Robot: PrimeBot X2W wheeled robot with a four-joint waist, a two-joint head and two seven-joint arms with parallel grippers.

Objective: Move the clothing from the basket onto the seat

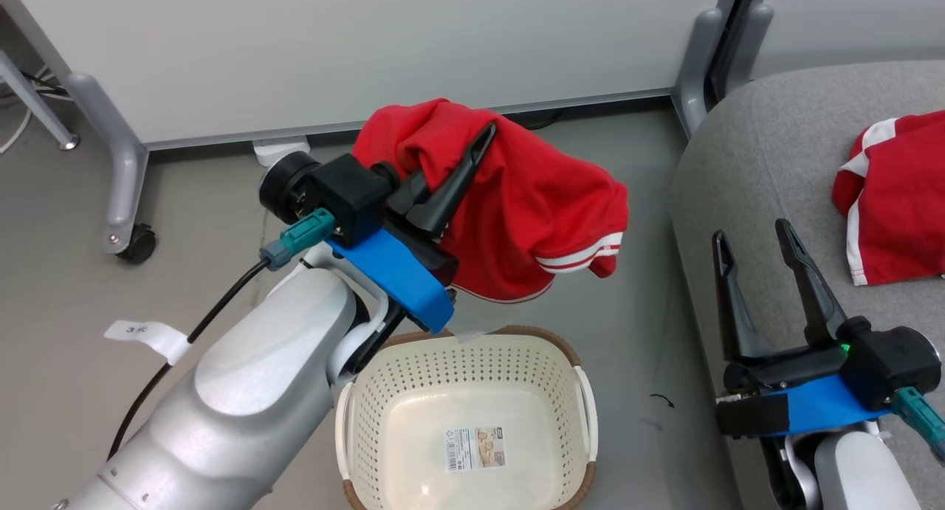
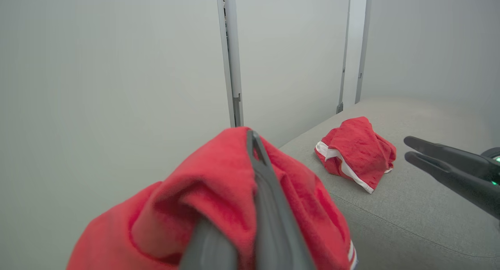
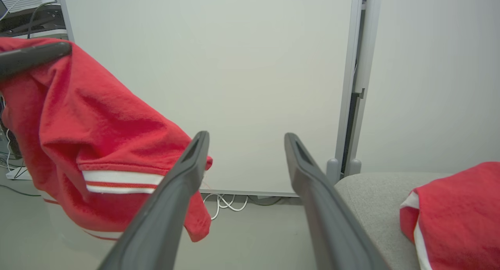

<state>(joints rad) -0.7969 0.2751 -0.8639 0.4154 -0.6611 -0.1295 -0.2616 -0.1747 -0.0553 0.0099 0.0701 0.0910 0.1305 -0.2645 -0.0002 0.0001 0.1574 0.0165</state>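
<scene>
My left gripper (image 1: 483, 137) is shut on a red garment with white stripe trim (image 1: 531, 222). It hangs in the air above and behind the cream perforated basket (image 1: 568, 377), whose floor shows just a label. In the left wrist view the red garment (image 2: 218, 192) drapes over my left gripper's fingers (image 2: 265, 195). A second red garment (image 1: 897, 196) lies crumpled on the grey seat (image 1: 768, 156), seen too in the left wrist view (image 2: 357, 151) and the right wrist view (image 3: 461, 211). My right gripper (image 1: 753, 237) stands open over the seat's near edge, nothing between its fingers.
A white partition panel on grey wheeled legs (image 1: 118, 170) stands behind the basket, and another leg (image 1: 698, 60) rises by the seat's corner. White cables (image 3: 226, 201) lie on the grey floor by the panel's base. A paper tag (image 1: 144, 333) hangs from my left arm's cable.
</scene>
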